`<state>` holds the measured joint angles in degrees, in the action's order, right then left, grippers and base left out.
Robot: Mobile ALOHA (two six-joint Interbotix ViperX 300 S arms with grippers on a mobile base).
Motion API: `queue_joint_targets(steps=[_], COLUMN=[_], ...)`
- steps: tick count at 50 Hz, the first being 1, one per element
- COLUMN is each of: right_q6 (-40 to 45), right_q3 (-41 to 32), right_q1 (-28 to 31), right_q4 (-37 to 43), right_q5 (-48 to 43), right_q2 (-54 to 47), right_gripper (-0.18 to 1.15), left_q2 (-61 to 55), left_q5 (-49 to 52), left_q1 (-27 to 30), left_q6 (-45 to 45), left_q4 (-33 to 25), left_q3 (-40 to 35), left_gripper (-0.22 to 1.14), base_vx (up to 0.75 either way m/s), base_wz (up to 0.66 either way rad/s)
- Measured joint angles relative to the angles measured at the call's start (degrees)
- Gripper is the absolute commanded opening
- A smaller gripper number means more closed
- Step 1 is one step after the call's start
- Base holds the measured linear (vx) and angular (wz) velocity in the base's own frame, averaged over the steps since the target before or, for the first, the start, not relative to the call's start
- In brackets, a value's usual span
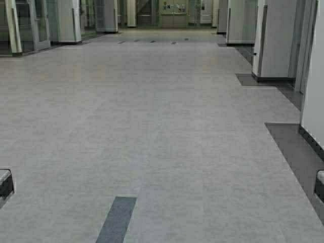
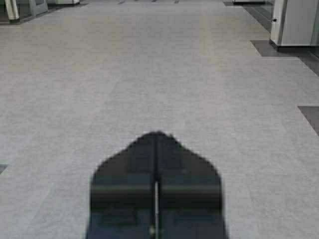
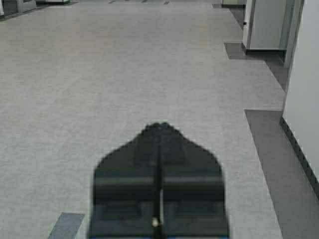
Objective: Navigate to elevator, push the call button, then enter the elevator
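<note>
Before you: a grey speckled floor point(image 1: 162, 131) with dark inlaid strips point(image 1: 117, 218), white walls point(image 1: 315, 76) on the right; left end effector point(image 2: 156, 137) and right end effector point(image 3: 160, 127) both clenched.

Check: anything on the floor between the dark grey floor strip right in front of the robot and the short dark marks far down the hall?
Nothing: in the high view only bare grey floor runs from the dark strip to the far marks. Both grippers are shut.

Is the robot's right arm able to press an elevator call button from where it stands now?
Probably not: no call button shows in any view. The right gripper is shut, pointing down a wide grey floor; the nearest white wall looks bare.
</note>
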<state>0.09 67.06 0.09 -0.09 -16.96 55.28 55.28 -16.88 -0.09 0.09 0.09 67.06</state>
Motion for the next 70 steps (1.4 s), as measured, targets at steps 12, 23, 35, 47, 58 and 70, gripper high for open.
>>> queue_joint_targets(steps=[12, 23, 35, 47, 58, 70], right_q6=[0.0, 0.0, 0.0, 0.0, 0.09, 0.79], right_q3=[1.32, 1.93, 2.55, 2.64, 2.29, 2.11], right_q1=[0.35, 0.35, 0.35, 0.35, 0.35, 0.35], right_q4=[-0.09, -0.09, -0.09, -0.09, -0.09, -0.09], right_q5=[-0.26, -0.88, -3.96, -4.39, -4.39, -4.39], right_q2=[0.18, -0.09, -5.63, -8.17, -8.09, -7.29], right_gripper=[0.05, 0.05, 0.05, 0.05, 0.05, 0.05], left_q2=[0.53, 0.09, -2.37, -3.69, -3.69, -3.34], left_q5=[0.79, 0.79, 0.53, -0.09, -0.7, -1.58], left_q1=[-0.09, -0.18, -0.18, -0.18, -0.18, -0.18], left_q6=[-0.35, -0.35, -0.18, -0.18, 0.26, 0.26], left_q4=[0.0, 0.0, 0.0, 0.0, 0.0, -0.09], left_q3=[1.32, 1.76, 2.11, 2.11, 2.46, 2.99], left_gripper=[0.02, 0.02, 0.02, 0.02, 0.02, 0.02], base_vx=[0.0, 0.01, 0.1, 0.2, 0.27, 0.33], base_wz=[0.0, -0.01, -0.06, -0.08, -0.03, 0.11])
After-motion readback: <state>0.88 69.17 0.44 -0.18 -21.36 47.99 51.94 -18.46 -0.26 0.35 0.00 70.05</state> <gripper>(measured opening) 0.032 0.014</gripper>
